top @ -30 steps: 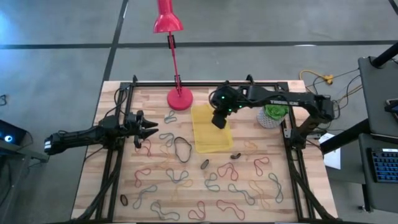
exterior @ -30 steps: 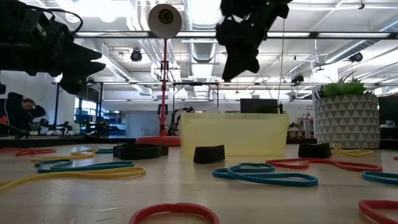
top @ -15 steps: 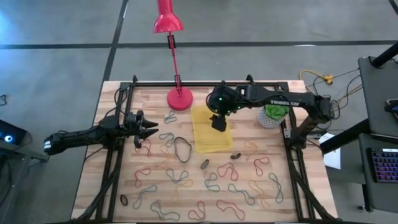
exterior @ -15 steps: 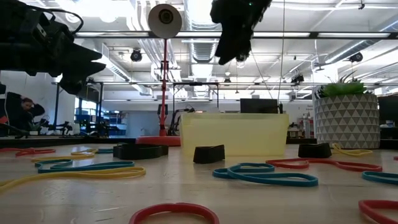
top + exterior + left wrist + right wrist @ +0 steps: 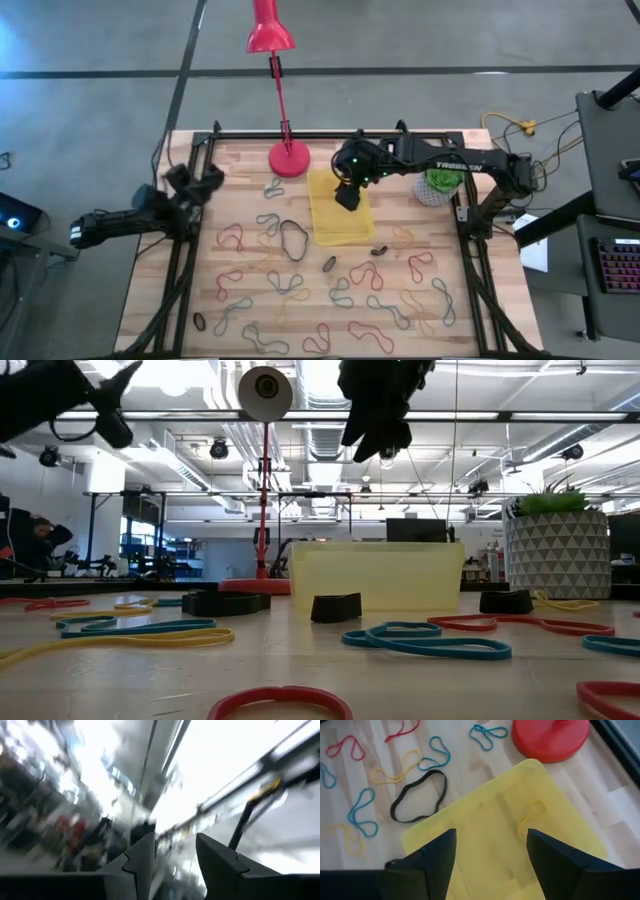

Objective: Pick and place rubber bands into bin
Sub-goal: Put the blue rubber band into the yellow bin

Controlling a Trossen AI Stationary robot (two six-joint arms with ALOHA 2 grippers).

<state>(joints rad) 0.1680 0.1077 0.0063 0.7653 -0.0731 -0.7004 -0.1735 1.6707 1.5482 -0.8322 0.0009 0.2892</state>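
Since a second ago, left tool has swung up and back toward the worktop's 9 o'clock edge; its wrist view looks at blurred ceiling, fingers parted with a gap and nothing between them. Right tool has shifted a little toward 11 o'clock over the bin and spread its fingers.

Worktop: pale wood planks inside a black frame. Grey floor around it; low view shows a large hall with ceiling pipes and lights, a person seated far off at the 9 o'clock side.

Red lamp base stands at 12 o'clock, white pot with green plant at 2 o'clock.

Rubber bands lie scattered over the near half of the worktop, 7 through 5 o'clock, in red, blue, yellow and black; a large black loop lies just beside the bin at its 8 o'clock.

Bin: yellow translucent tray near centre, just at 4 o'clock of the lamp base. One yellow band lies on its floor.

Right tool hangs above the bin's far end, empty, the yellow band below and between its fingers, apart from them.
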